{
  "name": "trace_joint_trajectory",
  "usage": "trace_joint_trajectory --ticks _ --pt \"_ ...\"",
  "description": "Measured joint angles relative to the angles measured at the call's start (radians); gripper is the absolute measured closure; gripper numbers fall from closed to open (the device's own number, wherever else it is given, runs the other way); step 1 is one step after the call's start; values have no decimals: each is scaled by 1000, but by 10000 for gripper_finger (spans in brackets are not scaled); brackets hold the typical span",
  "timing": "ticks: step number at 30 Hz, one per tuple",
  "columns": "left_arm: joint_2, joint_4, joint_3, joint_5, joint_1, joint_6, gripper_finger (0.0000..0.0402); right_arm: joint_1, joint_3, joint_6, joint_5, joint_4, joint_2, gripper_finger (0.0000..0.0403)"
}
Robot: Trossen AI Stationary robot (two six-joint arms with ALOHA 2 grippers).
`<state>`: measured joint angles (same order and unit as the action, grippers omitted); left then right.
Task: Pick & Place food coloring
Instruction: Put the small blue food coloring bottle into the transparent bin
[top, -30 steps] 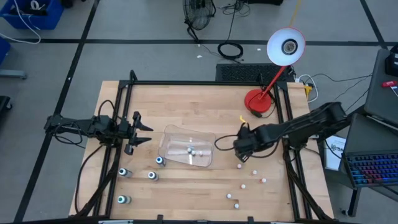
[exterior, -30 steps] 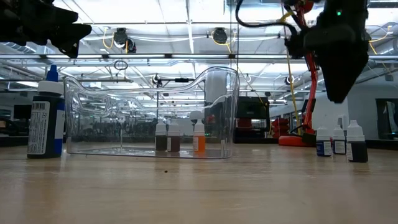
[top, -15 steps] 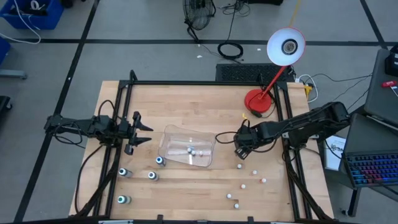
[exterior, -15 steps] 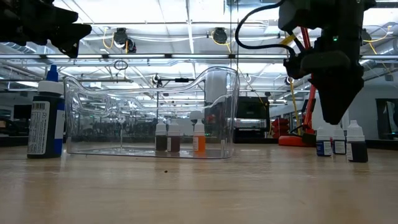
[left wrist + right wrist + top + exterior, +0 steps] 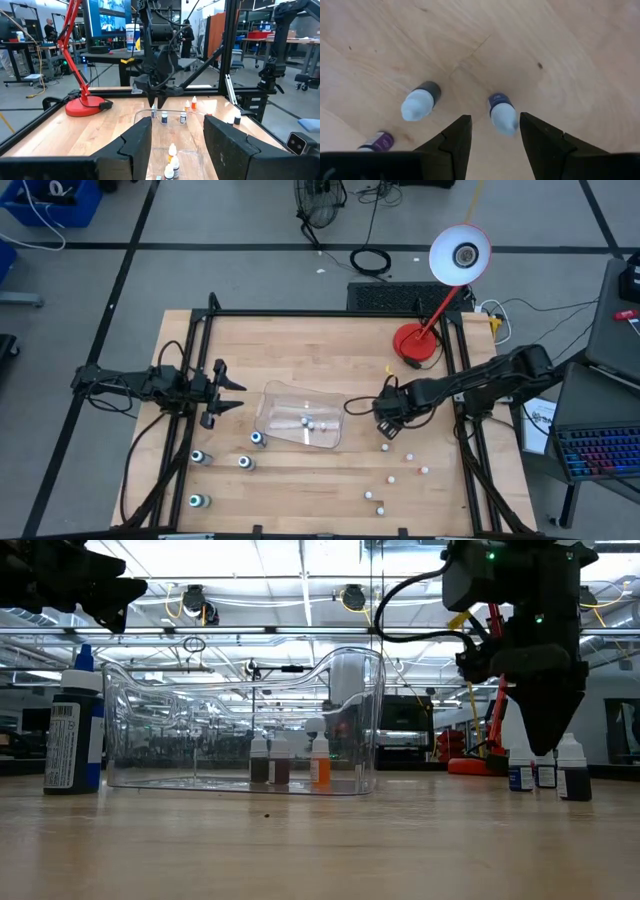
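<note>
Partway through sorting food coloring into the clear tray [image 5: 300,423] at mid-surface. Already inside the tray: three small bottles [image 5: 290,762], standing upright in a row, one with orange contents.

Still out on the wooden surface [image 5: 300,350]: a loose scatter of white-capped dropper bottles [image 5: 395,477] on the red lamp's [image 5: 418,344] side of the tray, plus four bigger blue-topped bottles [image 5: 243,462] on the tray's opposite side, one touching or just beside the tray wall.

Right hand [image 5: 383,420] poised low beside the tray, over the nearest of the scattered bottles. Seen past its own fingers [image 5: 540,137]: a blue-labelled dropper bottle [image 5: 502,113] standing in the gap, fingers parted either side and not closed on it, nothing held. Two more bottles [image 5: 420,101] just beside.

Left hand [image 5: 226,390] parked off the tray's far side from the lamp, above the surface, fingers apart and empty.

Judged from the count: only a small share placed, most of the bottles left to move, next grasp apparently lined up but not made.
</note>
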<state>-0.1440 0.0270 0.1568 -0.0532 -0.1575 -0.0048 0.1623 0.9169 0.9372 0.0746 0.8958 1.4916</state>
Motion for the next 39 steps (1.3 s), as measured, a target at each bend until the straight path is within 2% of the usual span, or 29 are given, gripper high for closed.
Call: trace_joint_trajectory --ticks 21,30,39 --pt "0 0 0 0 0 0 219 -46 -52 -22 -2 -47 11 248" --pt "0 0 0 0 0 0 220 -45 -52 -15 -52 -54 11 248" --pt "0 1 0 0 0 0 220 -45 -52 -21 -52 -53 11 290"
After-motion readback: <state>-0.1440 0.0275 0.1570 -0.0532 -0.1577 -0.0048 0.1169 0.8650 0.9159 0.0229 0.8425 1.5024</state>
